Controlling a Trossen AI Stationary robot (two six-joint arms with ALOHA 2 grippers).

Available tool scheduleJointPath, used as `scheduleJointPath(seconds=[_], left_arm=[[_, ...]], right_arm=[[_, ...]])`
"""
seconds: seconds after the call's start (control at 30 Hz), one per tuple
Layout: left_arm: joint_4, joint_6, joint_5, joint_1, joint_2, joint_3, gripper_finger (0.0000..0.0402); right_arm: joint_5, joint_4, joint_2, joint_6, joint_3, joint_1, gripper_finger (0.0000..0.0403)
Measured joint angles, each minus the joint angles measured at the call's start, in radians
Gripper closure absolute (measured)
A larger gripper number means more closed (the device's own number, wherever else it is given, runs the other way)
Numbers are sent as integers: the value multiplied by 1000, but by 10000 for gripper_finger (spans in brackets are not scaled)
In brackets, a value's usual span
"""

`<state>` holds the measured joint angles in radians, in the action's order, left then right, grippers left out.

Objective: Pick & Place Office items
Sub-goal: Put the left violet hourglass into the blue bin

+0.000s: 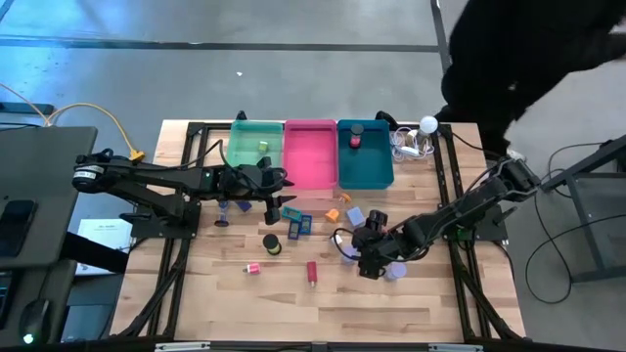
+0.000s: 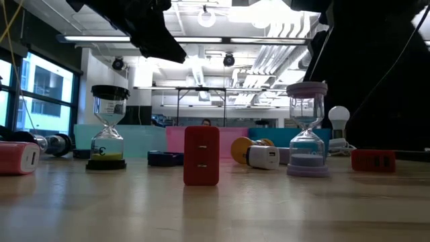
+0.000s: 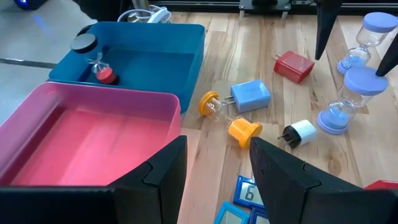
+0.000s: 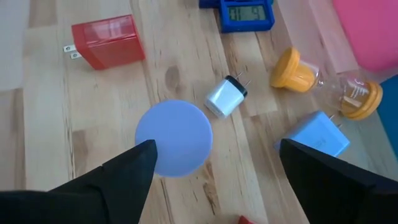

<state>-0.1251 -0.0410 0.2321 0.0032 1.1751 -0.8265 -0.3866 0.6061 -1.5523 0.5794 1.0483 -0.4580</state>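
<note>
Office items lie scattered on the wooden table. My right gripper (image 4: 217,149) is open above an upright lavender hourglass (image 4: 174,138), one finger on either side of its round top. I cannot tell whether the finger beside the top touches it. Beyond it lie a white charger (image 4: 226,96), a red charger (image 4: 107,41), a lavender charger (image 4: 314,142) and an orange-capped hourglass (image 4: 323,87) on its side. My left gripper (image 3: 217,149) hangs open with nothing between its fingers, over the near rim of the pink tray (image 3: 93,102).
Green (image 1: 256,147), pink (image 1: 310,156) and teal (image 1: 365,161) trays stand side by side at the far edge; the teal one holds a black-capped hourglass (image 3: 99,62). A second lavender hourglass (image 3: 367,37), blue clocks (image 3: 245,199), a black-capped hourglass (image 2: 107,128) and an upright red charger (image 2: 201,154) stand about.
</note>
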Motion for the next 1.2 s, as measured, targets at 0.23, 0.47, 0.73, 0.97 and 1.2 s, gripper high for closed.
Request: scheduleJointPath(seconds=[0.23, 0.47, 0.73, 0.97, 1.2], left_arm=[[12, 0, 0, 0, 0, 0, 233], [14, 0, 0, 0, 0, 0, 233], [14, 0, 0, 0, 0, 0, 233], [14, 0, 0, 0, 0, 0, 233], [14, -8, -1, 0, -1, 0, 233]], right_arm=[[-12, 12, 22, -8, -4, 0, 70], [-1, 5, 22, -4, -4, 0, 70], [20, -25, 23, -5, -4, 0, 70], [29, -49, 12, 2, -2, -8, 70], [51, -92, -44, -6, -2, -9, 70]])
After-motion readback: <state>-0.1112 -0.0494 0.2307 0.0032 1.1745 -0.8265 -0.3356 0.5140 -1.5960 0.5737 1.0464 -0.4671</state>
